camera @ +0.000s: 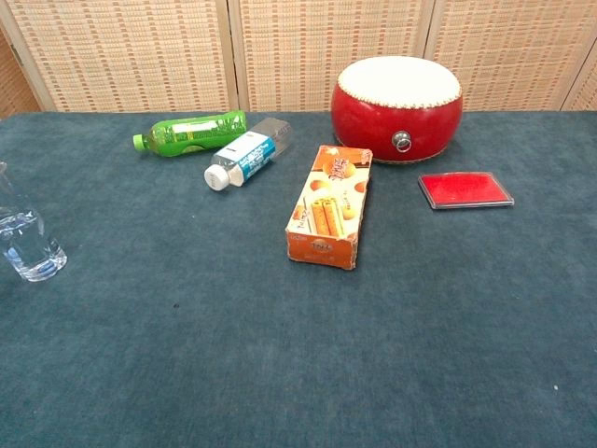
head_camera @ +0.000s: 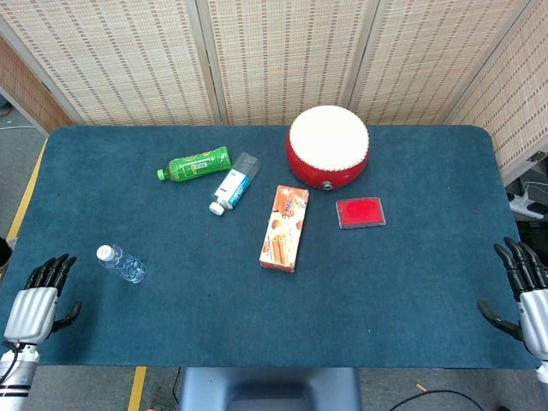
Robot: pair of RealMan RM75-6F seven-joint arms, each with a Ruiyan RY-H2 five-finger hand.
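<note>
- The left robot hand (head_camera: 38,300) hovers at the near left corner of the blue tabletop (head_camera: 411,291), fingers straight and slightly apart, holding nothing.
- Nearest to it, a small clear water bottle (head_camera: 122,264) with a white cap stands upright, well apart from the other items; in the chest view only its lower part shows at the left edge (camera: 28,247).
- Farther back, a green drink bottle (head_camera: 195,163) lies on its side with its cap pointing left.
- Just beside it, a clear bottle with a blue-and-white label (head_camera: 234,184) lies tilted, its white cap toward the near side.
- Near the middle, an orange biscuit box (head_camera: 285,228) lies flat, its long side running front to back.
- Behind and right of the box stands a red drum with a white skin (head_camera: 328,145), a metal ring on its side.
- Just in front of the drum, a flat red pad in a clear case (head_camera: 360,211) lies on the cloth.
- The right robot hand (head_camera: 524,291) is at the near right edge, fingers extended and apart, empty, well apart from every item.
</note>
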